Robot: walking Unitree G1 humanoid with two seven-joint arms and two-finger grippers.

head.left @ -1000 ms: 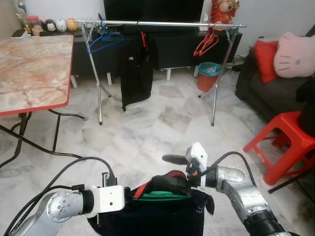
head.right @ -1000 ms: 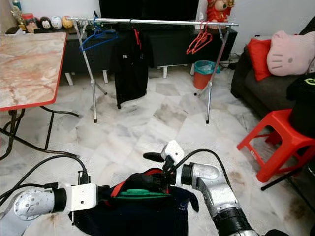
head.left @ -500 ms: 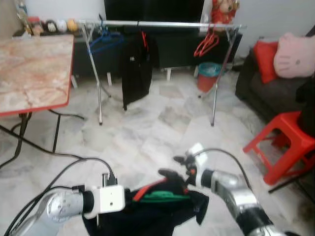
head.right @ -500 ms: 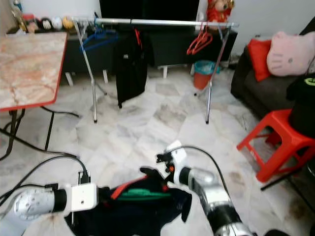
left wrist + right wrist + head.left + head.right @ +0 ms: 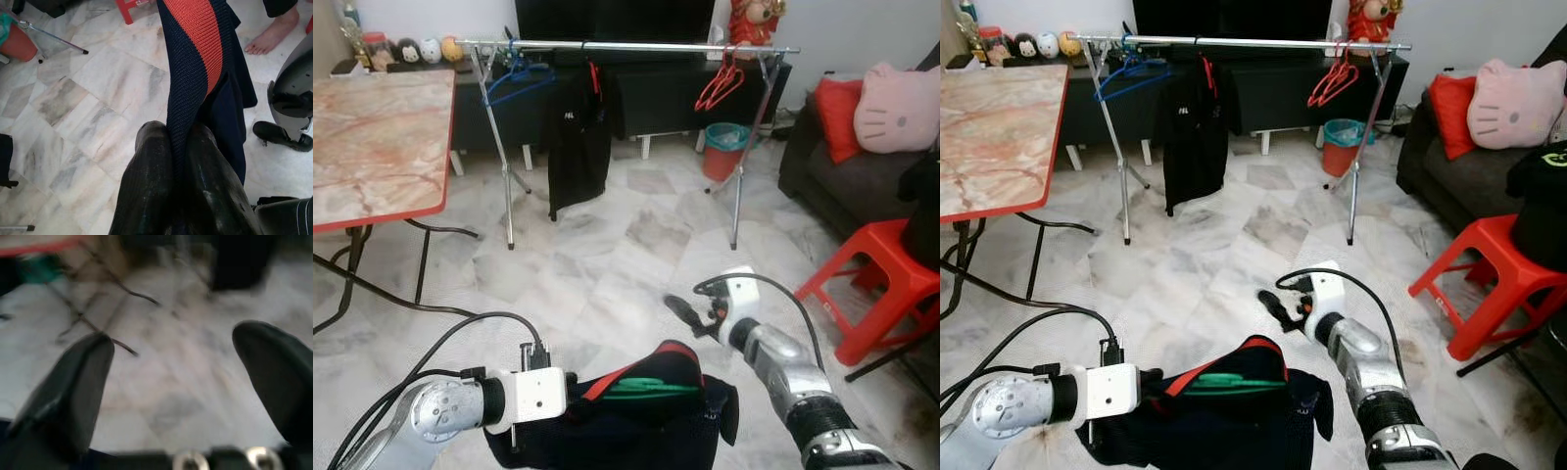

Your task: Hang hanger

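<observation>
The left gripper [image 5: 183,161] is closed on a dark garment [image 5: 636,421] with a green hanger [image 5: 651,388] inside, low in front. The right gripper [image 5: 171,382] is open, apparently empty, just beside. Far behind stands the clothes rack [image 5: 636,46].

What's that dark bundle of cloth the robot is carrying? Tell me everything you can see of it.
It is a dark navy garment with a red-orange band, a soft, ribbed knit as the left wrist view shows it. It hangs bunched and drooping low in front of the robot. A green hanger lies inside its top fold. The left hand pinches the cloth between its shut black fingers. The right hand is open beside and above it, not touching.
</observation>
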